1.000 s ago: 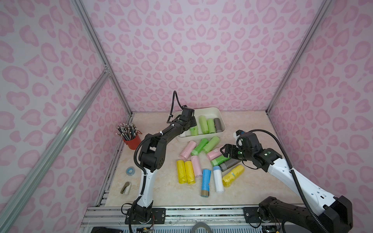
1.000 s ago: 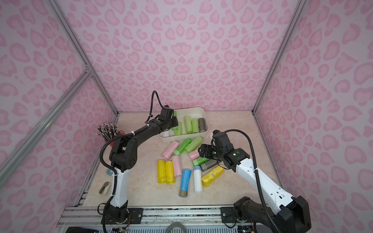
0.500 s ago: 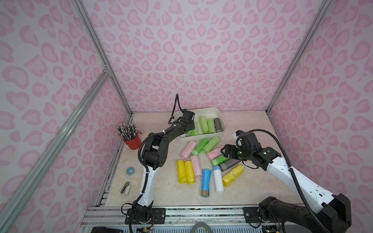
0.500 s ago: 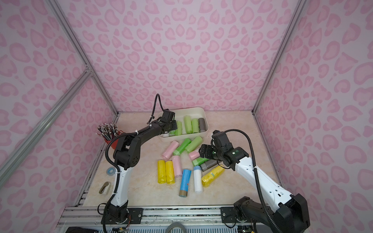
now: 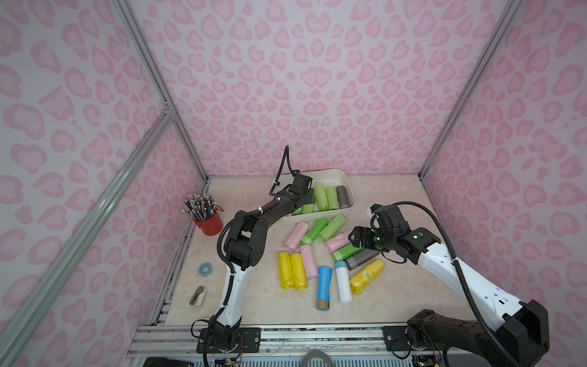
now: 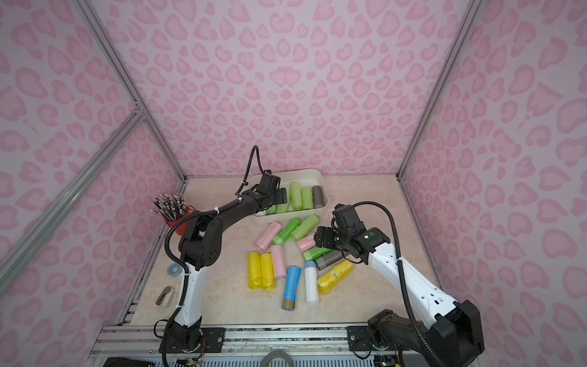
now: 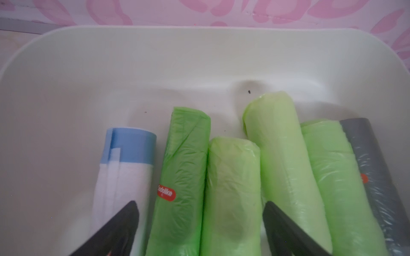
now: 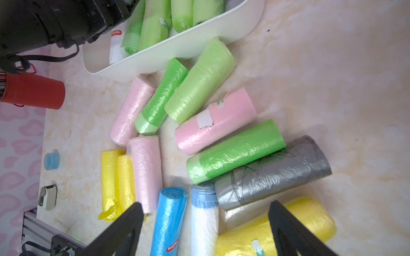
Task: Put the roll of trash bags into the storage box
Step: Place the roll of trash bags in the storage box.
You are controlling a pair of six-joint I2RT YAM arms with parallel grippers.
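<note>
Pink heart-blotched walls close in your marbled beige tabletop point(image 5: 381, 197) on three sides. You find the storage box point(image 5: 327, 174) at the back, near the middle. Six rolls lie side by side in it: a white roll with a blue band point(image 7: 124, 168), a bright green roll point(image 7: 182, 159), two pale green rolls point(image 7: 230, 188), another green roll point(image 7: 332, 177) and a grey roll point(image 7: 372, 159) at the end of the row.

Your left gripper point(image 7: 200, 202) hangs over the box, jaws wide apart, straddling the bright green roll and its pale neighbour, clamped on neither. Your right gripper point(image 8: 206, 203) hangs over the loose rolls point(image 5: 313, 230), jaws apart too, holding nothing.

Those loose rolls crowd the tabletop just in front of the box, pink, green, yellow, grey, blue and white, many touching. One pale loose roll point(image 8: 199, 82) rests its end against the box's near wall, and your left arm crosses above the box's near left corner. A red pencil cup point(image 5: 209, 222) stands well to the left, with a blue tape ring point(image 5: 205, 269) and a small cream clip-like item point(image 5: 197, 297) nearer the front edge.

Red oval stickers on the bright green roll and on the blue roll point(image 8: 170, 221) read "Sodolike", as far as you can make out. The grey roll's sticker is mostly hidden.
</note>
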